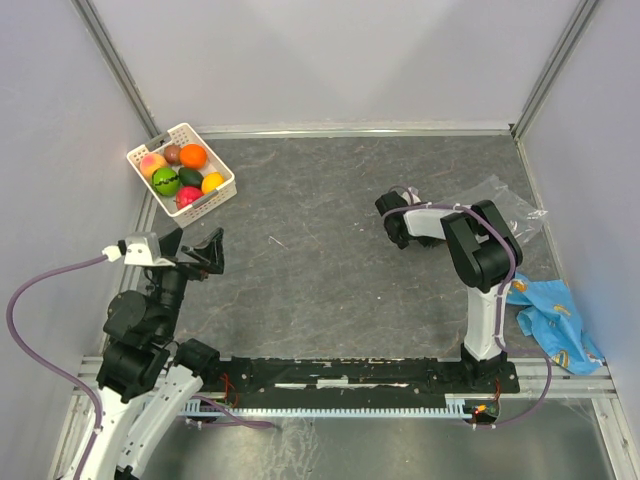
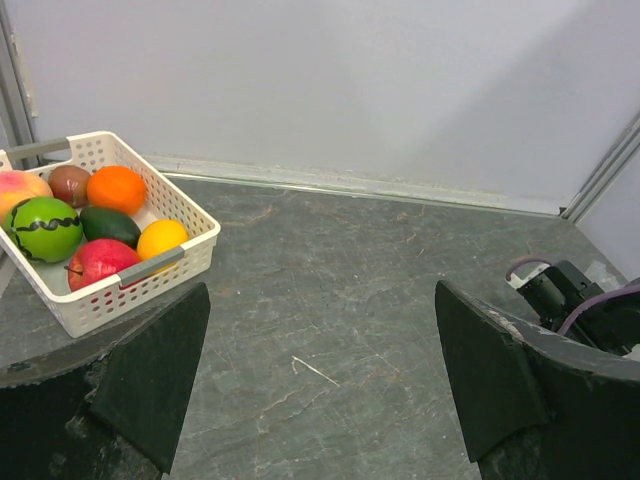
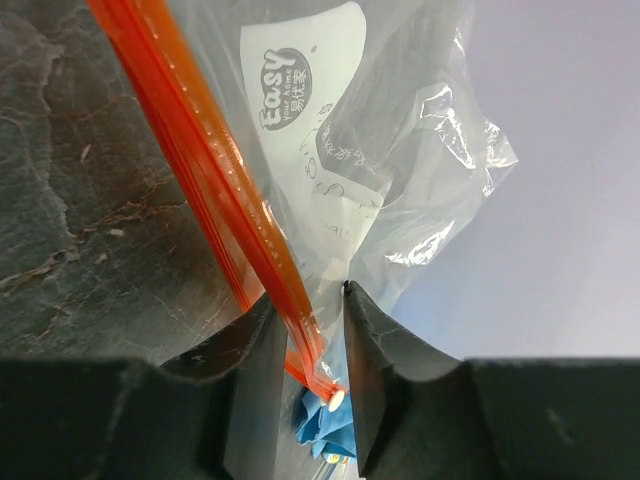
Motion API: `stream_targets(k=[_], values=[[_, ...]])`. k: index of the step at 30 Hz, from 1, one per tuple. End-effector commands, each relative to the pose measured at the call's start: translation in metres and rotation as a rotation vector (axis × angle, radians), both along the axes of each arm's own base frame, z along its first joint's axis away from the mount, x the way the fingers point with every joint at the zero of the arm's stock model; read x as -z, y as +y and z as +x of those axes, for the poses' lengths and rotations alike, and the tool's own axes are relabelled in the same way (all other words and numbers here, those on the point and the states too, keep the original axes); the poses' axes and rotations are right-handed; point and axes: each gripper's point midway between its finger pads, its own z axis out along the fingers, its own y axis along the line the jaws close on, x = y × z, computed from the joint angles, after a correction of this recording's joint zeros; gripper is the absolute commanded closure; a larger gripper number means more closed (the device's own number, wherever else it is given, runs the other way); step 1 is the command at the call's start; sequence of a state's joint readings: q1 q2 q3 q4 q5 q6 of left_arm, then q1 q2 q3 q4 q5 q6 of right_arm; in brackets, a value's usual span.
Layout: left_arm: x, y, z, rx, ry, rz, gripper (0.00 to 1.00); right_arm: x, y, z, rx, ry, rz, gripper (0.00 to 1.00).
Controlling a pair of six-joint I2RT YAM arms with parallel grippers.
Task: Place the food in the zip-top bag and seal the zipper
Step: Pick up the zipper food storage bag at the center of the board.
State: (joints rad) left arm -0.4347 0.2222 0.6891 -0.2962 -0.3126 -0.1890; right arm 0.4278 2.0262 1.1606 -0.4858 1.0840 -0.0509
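Note:
The food [image 1: 182, 168], several small toy fruits and vegetables, lies in a white perforated basket [image 1: 226, 182] at the far left; it also shows in the left wrist view [image 2: 100, 225]. My left gripper [image 1: 195, 250] is open and empty, near the basket, its jaws wide apart [image 2: 320, 300]. The clear zip-top bag [image 1: 510, 205] lies at the far right. In the right wrist view my right gripper [image 3: 305, 300] is closing on the end of the bag's [image 3: 330, 150] orange-red zipper [image 3: 200, 150]. The right fingertips are hidden under the arm in the top view.
A blue patterned cloth [image 1: 550, 320] lies at the right near edge and shows between my right fingers [image 3: 320, 425]. Grey walls close in the table on three sides. My right arm [image 2: 570, 300] shows at the right of the left wrist view.

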Motion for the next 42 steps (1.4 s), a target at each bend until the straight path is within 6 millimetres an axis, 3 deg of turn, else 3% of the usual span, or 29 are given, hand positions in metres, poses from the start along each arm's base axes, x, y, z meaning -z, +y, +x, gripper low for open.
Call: stream_targets(k=[1, 10, 17, 27, 36, 42], values=[[-0.003, -0.004, 0.006, 0.005, -0.006, -0.003, 0.01, -0.011, 0.0, 0.004, 0.006, -0.053, -0.057, 0.67], [0.006, -0.014, 0.016, 0.026, 0.083, -0.013, 0.0, -0.036, 0.011, 0.002, 0.01, -0.131, 0.018, 0.98], [0.01, -0.033, 0.024, 0.1, 0.168, -0.021, 0.0, -0.061, 0.033, 0.0, 0.031, -0.159, 0.2, 0.98], [0.019, -0.066, 0.031, 0.231, 0.263, -0.083, 0.0, -0.108, 0.081, -0.018, 0.027, -0.202, 0.505, 0.98], [0.039, -0.103, 0.039, 0.375, 0.348, -0.178, 0.03, -0.143, 0.132, -0.04, -0.045, -0.241, 0.823, 0.99], [0.05, -0.128, 0.046, 0.463, 0.381, -0.287, 0.05, -0.162, 0.152, -0.051, -0.103, -0.282, 0.99, 0.99]])
